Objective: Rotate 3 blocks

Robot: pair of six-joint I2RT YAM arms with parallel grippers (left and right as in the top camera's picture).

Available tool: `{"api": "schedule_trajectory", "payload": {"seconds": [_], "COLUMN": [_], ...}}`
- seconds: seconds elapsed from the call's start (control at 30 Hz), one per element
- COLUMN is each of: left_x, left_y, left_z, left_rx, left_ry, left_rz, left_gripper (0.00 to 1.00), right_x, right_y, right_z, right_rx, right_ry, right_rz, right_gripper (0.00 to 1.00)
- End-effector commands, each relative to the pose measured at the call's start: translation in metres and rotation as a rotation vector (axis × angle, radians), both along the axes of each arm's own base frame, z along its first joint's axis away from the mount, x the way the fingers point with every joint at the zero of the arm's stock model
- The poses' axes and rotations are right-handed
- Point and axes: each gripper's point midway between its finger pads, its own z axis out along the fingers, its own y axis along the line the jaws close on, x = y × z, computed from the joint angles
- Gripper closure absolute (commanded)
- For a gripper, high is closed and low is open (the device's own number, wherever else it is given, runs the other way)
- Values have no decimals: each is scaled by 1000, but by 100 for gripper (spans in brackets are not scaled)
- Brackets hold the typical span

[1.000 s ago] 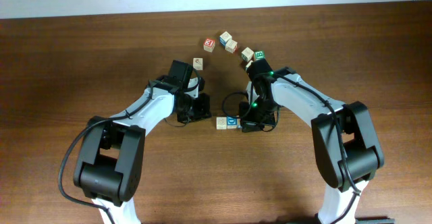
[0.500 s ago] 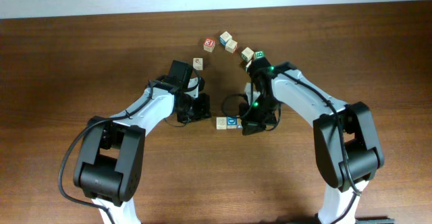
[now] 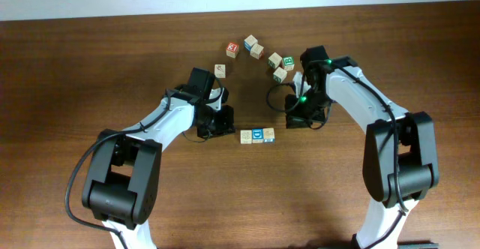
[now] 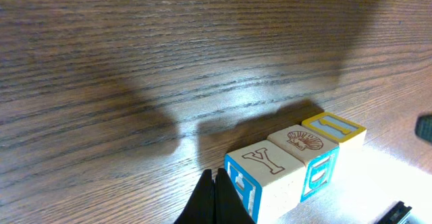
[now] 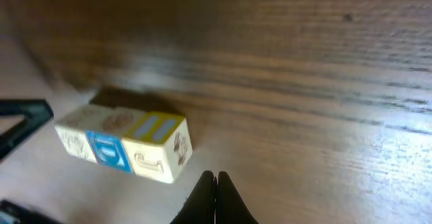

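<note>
Row of three blocks (image 3: 258,135) lies flat on the wooden table (image 3: 75,91) near its middle, faces touching, the line running 9 to 3 o'clock in the overhead view. From the left wrist view the order is Y block (image 4: 264,173) nearest, shell block (image 4: 305,145) in the middle and yellow-topped block (image 4: 334,125) at the far end. The Y and shell blocks both show blue-printed side faces. Left gripper (image 4: 214,198) is clenched, fingertips pressed together on nothing. The Y block sits just beside them at about 2 o'clock, and whether they touch cannot be told. In the overhead view the row is at roughly 4 o'clock of the left gripper. Right gripper (image 5: 216,198) is likewise clenched and empty. In its wrist view the row lies apart from it at 10 o'clock, yellow-topped end nearest, and in the overhead view the row is at about 8 o'clock of it. Loose cubes are scattered at 12 o'clock of the row, well apart from it, among them a red-faced cube (image 3: 232,49) and a green-faced cube (image 3: 288,63).
</note>
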Motion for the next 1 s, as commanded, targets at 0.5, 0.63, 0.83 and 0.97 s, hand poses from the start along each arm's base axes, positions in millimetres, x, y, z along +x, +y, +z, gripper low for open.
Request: {"api": "schedule_trajectory", "payload": {"seconds": [0.5, 0.63, 0.83, 0.97], "left_x": [-14, -14, -13, -12], "left_y": [-12, -13, -22, -22], "left_z": [-4, -3, 3, 3], "left_rx": [-1, -7, -60, -61], "left_ry": [63, 56, 13, 11], "left_rz": [17, 4, -68, -68], "left_gripper": [100, 100, 100, 100], "right_x": [-16, -17, -17, -20], "right_y": [13, 13, 18, 24], "right_z": [-25, -26, -25, -25], "right_rx": [-45, -41, -15, -16], "right_ry": [72, 72, 76, 75], "right_rz": [-135, -135, -133, -114], "right_gripper": [96, 96, 96, 96]}}
